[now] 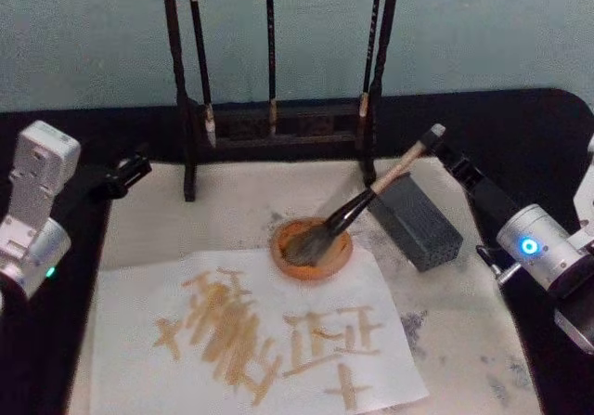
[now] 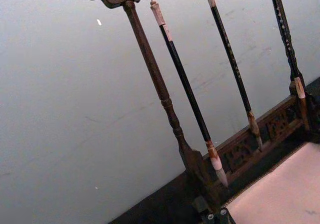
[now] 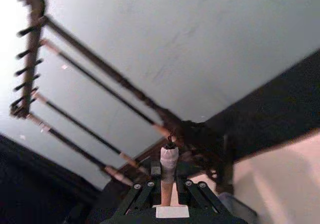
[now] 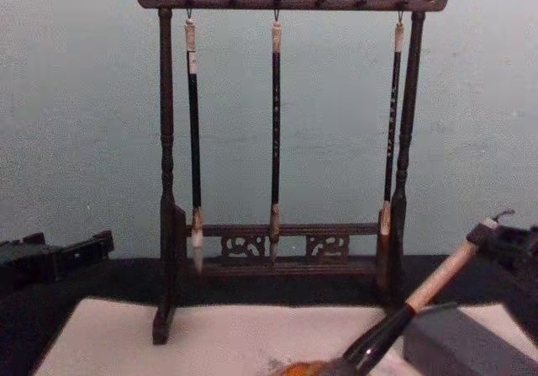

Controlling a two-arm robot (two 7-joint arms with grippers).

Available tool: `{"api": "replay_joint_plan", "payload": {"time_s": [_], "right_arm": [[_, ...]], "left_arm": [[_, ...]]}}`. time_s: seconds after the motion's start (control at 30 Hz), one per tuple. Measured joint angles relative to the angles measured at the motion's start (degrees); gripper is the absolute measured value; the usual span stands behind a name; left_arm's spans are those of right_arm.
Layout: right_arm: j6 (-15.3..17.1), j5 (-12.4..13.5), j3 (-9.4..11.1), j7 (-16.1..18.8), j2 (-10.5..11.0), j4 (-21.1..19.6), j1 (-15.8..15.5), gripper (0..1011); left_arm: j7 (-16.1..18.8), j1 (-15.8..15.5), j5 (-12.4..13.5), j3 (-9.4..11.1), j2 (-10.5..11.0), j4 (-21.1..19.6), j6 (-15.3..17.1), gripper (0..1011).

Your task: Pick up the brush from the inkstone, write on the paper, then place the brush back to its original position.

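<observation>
Head view | right pincer point(image 1: 438, 146) grips one brush point(image 1: 367, 197) | three thin brushes point(image 4: 275, 124) hanging | one orange dish point(image 1: 336, 265) | left pincer point(image 1: 137, 166) parked

There are three thin brushes point(image 4: 276, 124) on one wooden rack point(image 4: 166, 140), one big brush point(image 1: 357, 206), one round inkstone point(image 1: 311, 272), one dark block point(image 1: 418, 220), one wide paper point(image 1: 232, 192) and one smaller white sheet point(image 1: 139, 341).

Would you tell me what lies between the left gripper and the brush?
In the head view: the rack's left foot and bare paper. The left gripper sits at the paper's left edge; the right gripper holds the brush.
</observation>
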Motion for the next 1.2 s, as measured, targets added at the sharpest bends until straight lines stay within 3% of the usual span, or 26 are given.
{"api": "replay_joint_plan", "payload": {"time_s": [0.53, 0.77, 0.93, 1.2], "right_arm": [[-1.3, -6.9, -3.2, -1.3, 2.7, -10.0, -2.0, 175], [-1.8, -11.7, -4.4, -2.8, 4.2, -14.3, -2.5, 175], [-1.8, -14.9, -4.5, -4.0, 5.2, -17.4, -3.1, 175], [-2.3, -17.6, -3.4, -4.5, 6.1, -20.5, -4.2, 175]], "left_arm": [[0.0, 0.0, 0.0, 0.0, 0.0, 0.0, 0.0, 1002], [0.0, 0.0, 0.0, 0.0, 0.0, 0.0, 0.0, 1002], [0.0, 0.0, 0.0, 0.0, 0.0, 0.0, 0.0, 1002], [0.0, 0.0, 0.0, 0.0, 0.0, 0.0, 0.0, 1002]]}}
